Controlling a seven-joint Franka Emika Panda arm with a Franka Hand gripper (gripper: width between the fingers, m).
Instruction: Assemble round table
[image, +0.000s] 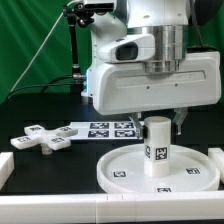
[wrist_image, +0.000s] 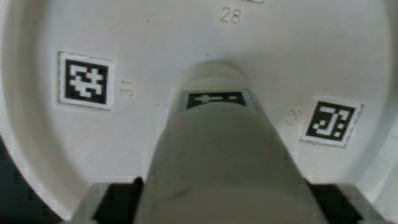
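The leg (image: 157, 148) stands upright on the middle of the disc (image: 128, 162), inside the rim. One tag on the side of the leg faces the exterior camera. Whether its lower end is fully seated, I cannot tell.

The pincer (image: 158, 121) comes from straight above and holds the leg at its upper end. In the wrist view the leg (wrist_image: 222, 150) fills the space between the two dark fingers (wrist_image: 121, 200), which lie against it on both sides. So the pincer (wrist_image: 222, 205) is partly open, gripping the leg. The same view shows the disc (wrist_image: 160, 40) below, with two tags on its floor, one on each side of the leg.

The disc lies flat by the near edge of the tabletop (image: 60, 168), toward the corner at the exterior view's right. The foot (image: 42, 140) stands on its peg well apart from the disc, near the edge at the exterior view's left. The marker board (image: 105, 128) lies between them, further back, and the arm partly hides it.
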